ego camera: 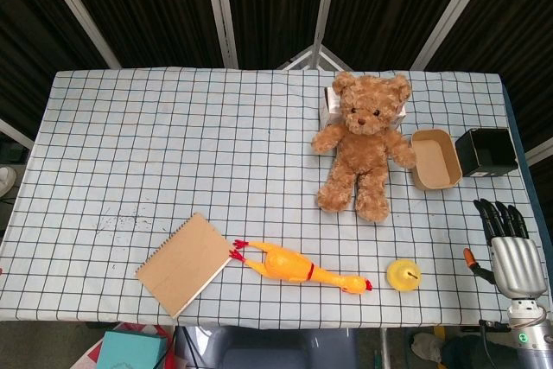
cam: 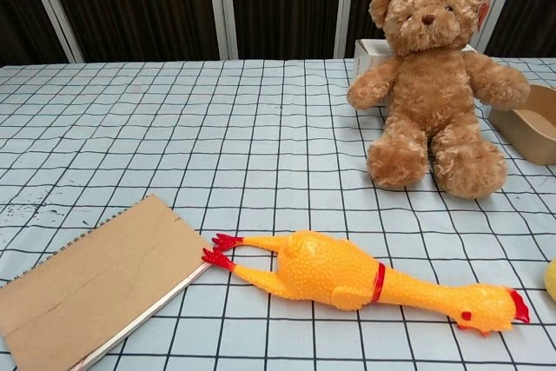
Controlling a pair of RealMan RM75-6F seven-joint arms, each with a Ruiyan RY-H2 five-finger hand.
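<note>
My right hand [ego camera: 508, 244] hovers over the table's right front edge, fingers straight and apart, holding nothing; the chest view does not show it. The nearest thing to it is a small yellow round object [ego camera: 403, 275] to its left, whose edge shows as a yellow sliver [cam: 551, 280]. A yellow rubber chicken [ego camera: 296, 267] [cam: 360, 282] lies near the front edge with its red feet beside a brown spiral notebook [ego camera: 184, 263] [cam: 91, 284]. A brown teddy bear [ego camera: 363, 143] [cam: 432, 76] sits at the back right. My left hand appears in neither view.
A tan oblong tray [ego camera: 435, 159] [cam: 526, 124] lies right of the bear, and a black square box [ego camera: 486, 151] beyond it by the right edge. A white box [ego camera: 329, 106] [cam: 369, 49] stands behind the bear. A checked cloth [ego camera: 173, 153] covers the table.
</note>
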